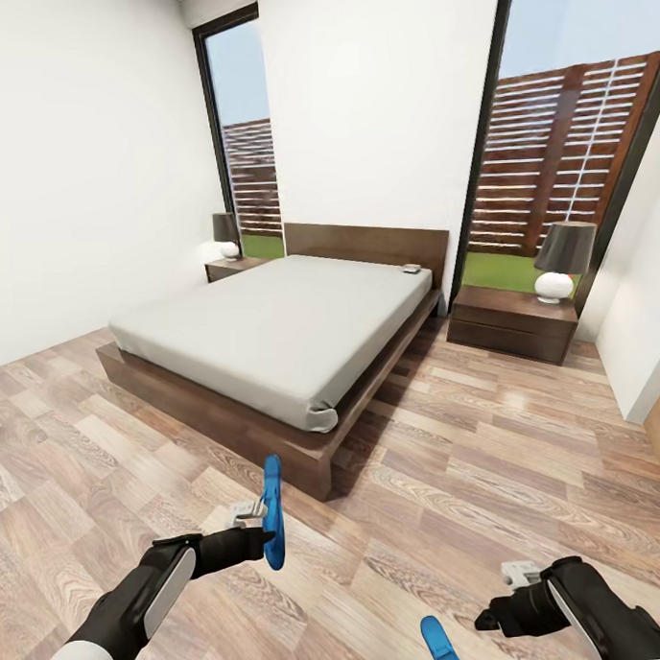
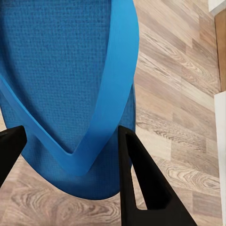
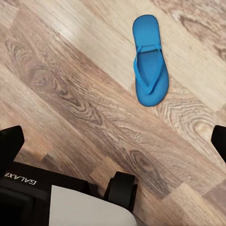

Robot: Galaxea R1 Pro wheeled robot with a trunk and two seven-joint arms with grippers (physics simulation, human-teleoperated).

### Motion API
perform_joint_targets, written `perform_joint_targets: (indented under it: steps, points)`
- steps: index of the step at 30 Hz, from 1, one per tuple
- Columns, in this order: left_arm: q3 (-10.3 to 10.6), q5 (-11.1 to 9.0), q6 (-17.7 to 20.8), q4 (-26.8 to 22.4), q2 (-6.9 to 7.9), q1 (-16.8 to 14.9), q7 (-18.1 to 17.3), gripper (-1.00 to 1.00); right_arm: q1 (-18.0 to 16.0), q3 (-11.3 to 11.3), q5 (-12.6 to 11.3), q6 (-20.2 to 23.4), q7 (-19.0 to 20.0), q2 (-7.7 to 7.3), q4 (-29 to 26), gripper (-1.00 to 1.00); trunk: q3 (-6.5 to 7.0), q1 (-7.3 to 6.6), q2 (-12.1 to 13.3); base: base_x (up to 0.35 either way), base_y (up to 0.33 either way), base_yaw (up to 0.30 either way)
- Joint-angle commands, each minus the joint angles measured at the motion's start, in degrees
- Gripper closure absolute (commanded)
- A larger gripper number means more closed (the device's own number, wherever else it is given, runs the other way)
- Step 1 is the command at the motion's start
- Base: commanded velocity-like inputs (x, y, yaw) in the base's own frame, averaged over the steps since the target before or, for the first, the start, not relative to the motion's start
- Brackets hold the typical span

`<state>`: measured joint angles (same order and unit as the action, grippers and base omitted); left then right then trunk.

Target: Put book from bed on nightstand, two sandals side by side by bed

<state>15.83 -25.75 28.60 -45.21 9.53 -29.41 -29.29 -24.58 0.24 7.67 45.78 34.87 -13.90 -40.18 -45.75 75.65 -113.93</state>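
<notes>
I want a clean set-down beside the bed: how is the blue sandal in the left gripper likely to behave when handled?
The sandal stands on edge in the left gripper without sagging, so it is probably fairly stiff. It looks thin and flat, so likely light, and should lie flat rather than roll. Its slim strap might snag a finger on release.

We see bright blue sandals (image 1: pixel 272 513), one in the left gripper and one at six o'clock on grained wood-plank floor (image 1: pixel 471 477), a pale grey mattress (image 1: pixel 272 328), dark brown frame (image 1: pixel 218 412).
</notes>
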Motion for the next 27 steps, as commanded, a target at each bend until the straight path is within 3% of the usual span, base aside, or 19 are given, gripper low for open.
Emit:
perform_joint_targets:
  steps: [1,27]
  points:
    - [0.15,-0.53,0.4,-0.05,0.05,-0.04,0.11,1.0,-0.03,0.02,0.6,0.1,0.49,-0.01,-0.08,-1.0,-0.06,-0.01,-0.03,0.0,0.0,0.0]
    - [0.18,-0.53,0.39,-0.05,-0.12,-0.04,0.11,1.0,-0.03,0.02,0.68,-0.01,0.38,0.18,-0.08,-1.0,-4.72,5.7,-10.45,0.0,0.0,0.0]
